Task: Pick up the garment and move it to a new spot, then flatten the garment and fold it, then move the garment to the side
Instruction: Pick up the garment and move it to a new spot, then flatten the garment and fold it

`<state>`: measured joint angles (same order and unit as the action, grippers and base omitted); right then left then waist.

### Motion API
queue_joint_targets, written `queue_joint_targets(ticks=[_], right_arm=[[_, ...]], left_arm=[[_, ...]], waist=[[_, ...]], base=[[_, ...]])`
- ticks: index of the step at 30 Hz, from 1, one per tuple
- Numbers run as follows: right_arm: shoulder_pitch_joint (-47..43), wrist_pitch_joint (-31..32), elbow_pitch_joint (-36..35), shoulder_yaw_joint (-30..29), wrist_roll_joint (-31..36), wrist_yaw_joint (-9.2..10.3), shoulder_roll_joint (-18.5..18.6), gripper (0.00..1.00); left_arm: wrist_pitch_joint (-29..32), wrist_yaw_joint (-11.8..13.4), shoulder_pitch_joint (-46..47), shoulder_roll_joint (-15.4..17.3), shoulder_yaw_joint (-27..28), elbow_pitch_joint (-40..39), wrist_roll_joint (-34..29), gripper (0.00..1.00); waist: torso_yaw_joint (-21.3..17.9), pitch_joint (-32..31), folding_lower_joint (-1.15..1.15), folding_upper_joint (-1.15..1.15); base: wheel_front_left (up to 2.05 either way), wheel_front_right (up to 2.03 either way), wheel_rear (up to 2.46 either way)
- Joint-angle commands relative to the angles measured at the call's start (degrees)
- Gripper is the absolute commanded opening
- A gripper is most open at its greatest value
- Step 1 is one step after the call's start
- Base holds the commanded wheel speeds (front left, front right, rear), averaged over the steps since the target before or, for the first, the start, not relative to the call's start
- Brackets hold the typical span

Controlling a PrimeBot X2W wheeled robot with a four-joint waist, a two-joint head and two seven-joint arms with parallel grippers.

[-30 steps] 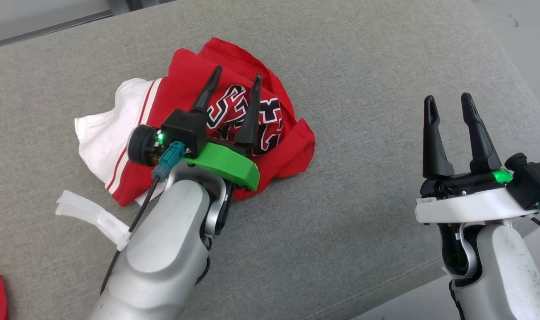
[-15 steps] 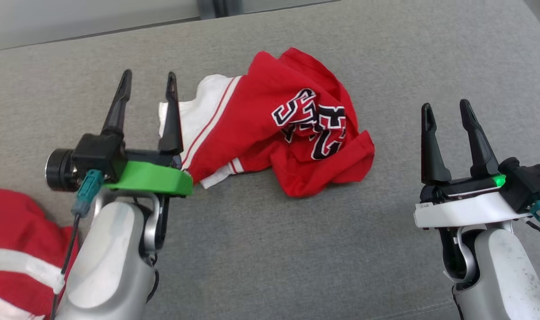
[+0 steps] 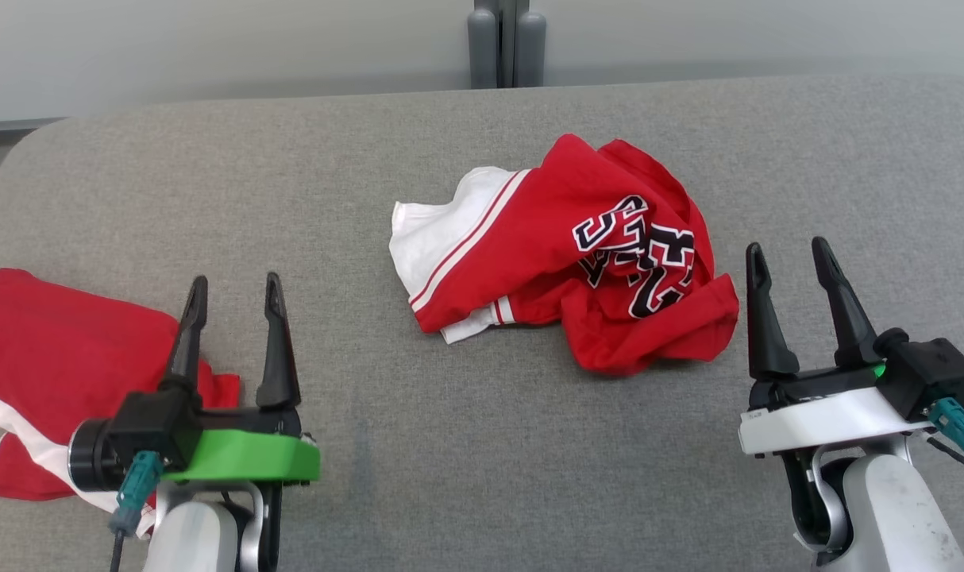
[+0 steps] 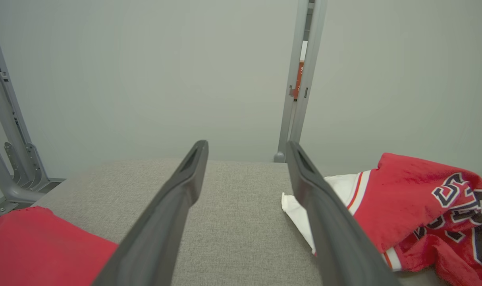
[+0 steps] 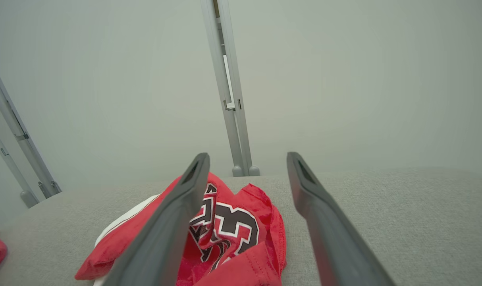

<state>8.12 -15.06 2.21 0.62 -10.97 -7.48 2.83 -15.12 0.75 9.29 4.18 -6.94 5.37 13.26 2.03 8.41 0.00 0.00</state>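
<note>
Left side: the left gripper (image 3: 236,280) has its fingers spread with nothing between them. It is held level well above the surface at the robot's left, just beside the edge of a second red garment (image 3: 53,349).
Right side: the right gripper (image 3: 788,246) is also spread and empty. Its inner finger is just beside the bunched red end of the garment (image 3: 561,270) and seems clear of it in the head view.
Location: the garment lies in a crumpled heap near the middle of the grey padded surface (image 3: 450,445). It sits between the two grippers, closer to the right one, and neither holds it.
Risk, wrong cloth: the left gripper is nearer the second red garment than the heap in the middle. A straight descent would likely pinch that piece instead.
Risk, shallow grasp: the heap is layered. Closing on the top fold alone would probably lift one layer and drag the rest, twisting it further.
Risk, padding: the surface looks soft, so fingers pressed deep could catch the cover along with the cloth.
Risk, hidden edges: hems and corners are tucked under, so choosing true corners for flattening is guesswork.
Pointing: the white panel (image 3: 434,238) faces the robot's left. The red end with the lettering (image 3: 641,254) faces its right.
Long axis: it runs left to right across the head view, with the right end dipping slightly toward the robot.
</note>
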Motion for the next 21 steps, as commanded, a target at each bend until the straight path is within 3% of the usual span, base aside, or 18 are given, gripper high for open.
queue_joint_targets(ticks=[1, 10, 21], right_arm=[[-1.11, -0.18, 0.14, 0.23, -0.52, -0.03, 0.11, 1.00], [-2.85, -0.18, -0.04, 1.11, -1.81, -0.03, 0.11, 1.00], [-2.60, -0.18, 0.09, 1.33, -2.17, -0.03, 0.11, 1.00]], left_arm=[[-0.05, -0.29, -1.90, -0.33, 0.37, -0.59, -1.25, 1.00], [-0.04, -1.58, -6.65, -1.24, 0.85, -2.02, -1.00, 1.00], [-0.04, -0.81, -6.70, -1.27, 0.71, -1.72, -0.42, 1.00]], waist=[[0.88, -1.87, 0.00, 0.00], [0.01, -3.07, 0.00, 0.00], [-0.50, -2.96, 0.00, 0.00]], base=[[0.00, 0.00, 0.00], [0.00, 0.00, 0.00], [0.00, 0.00, 0.00]])
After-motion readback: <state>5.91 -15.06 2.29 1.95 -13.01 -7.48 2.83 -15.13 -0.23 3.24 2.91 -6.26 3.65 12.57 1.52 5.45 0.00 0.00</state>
